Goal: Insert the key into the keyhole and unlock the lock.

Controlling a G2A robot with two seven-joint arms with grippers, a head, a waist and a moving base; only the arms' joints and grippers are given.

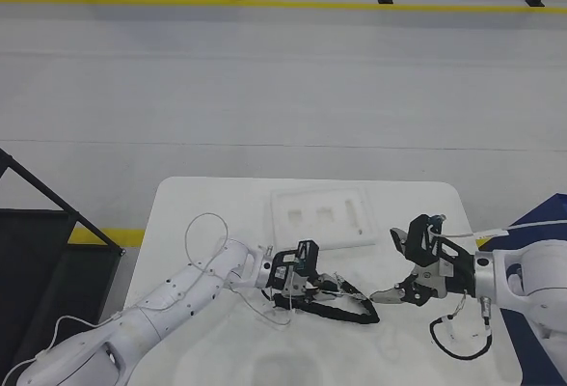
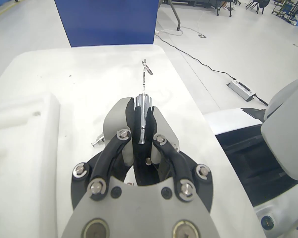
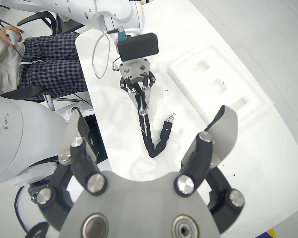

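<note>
Our left jaws pinch the lock (image 2: 143,111), key (image 2: 144,80) already in. Right jaws spread; the pin end (image 3: 170,118) lies free, so we judge it unlocked.

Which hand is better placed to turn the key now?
Right. The right hand is open and free, facing the key that sticks out of the lock cylinder. The left hand is shut on that cylinder, so it should likely just hold it steady.

White tubular arms (image 1: 182,294) carry a thin white cable (image 3: 93,59). The left gripper (image 2: 142,105) and right gripper (image 3: 149,111) share grey plates, black links, silver screws
</note>
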